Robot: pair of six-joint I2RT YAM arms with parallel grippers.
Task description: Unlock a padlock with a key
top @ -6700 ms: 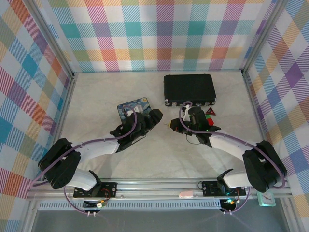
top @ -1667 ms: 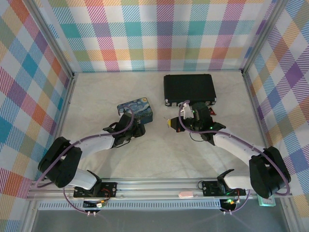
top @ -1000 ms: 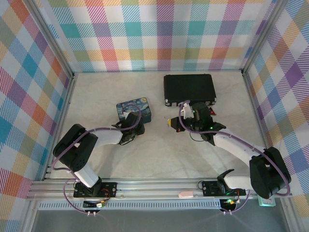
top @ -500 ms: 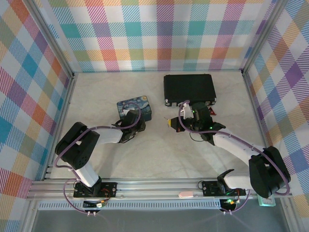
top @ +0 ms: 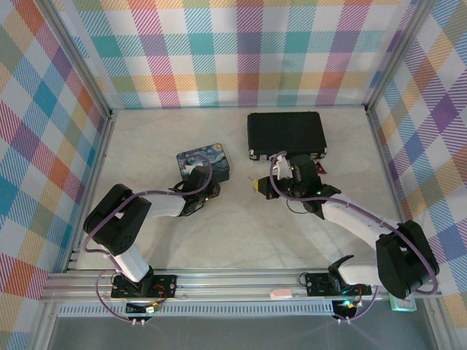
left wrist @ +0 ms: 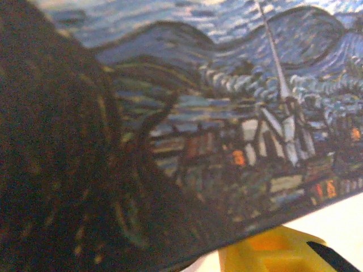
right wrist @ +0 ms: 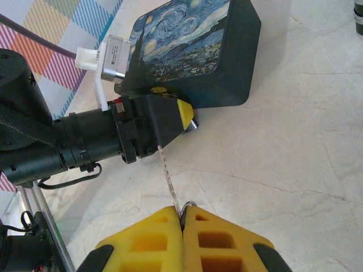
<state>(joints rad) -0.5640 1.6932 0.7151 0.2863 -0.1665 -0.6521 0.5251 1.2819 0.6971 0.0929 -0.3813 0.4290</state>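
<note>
The right end effector (right wrist: 182, 218) is clamped shut on the key (right wrist: 169, 178), a thin pale sliver reaching toward the left end effector (right wrist: 182, 115), which is right up against the blue painted tin (right wrist: 187, 39) on the bench (right wrist: 295, 141); a silvery bit (right wrist: 193, 124) pokes out at its tip, perhaps the padlock, and its jaws stand partly open

Both arms reach low over the table, elbows out to the sides, wrists turned in toward each other. The left gripper (right wrist: 182, 115) slants downward, pointing rightward. Its yellow-tipped fingers stand partly open. The right gripper (right wrist: 182, 218) faces it, near but apart, with its yellow pads pressed together.
</note>
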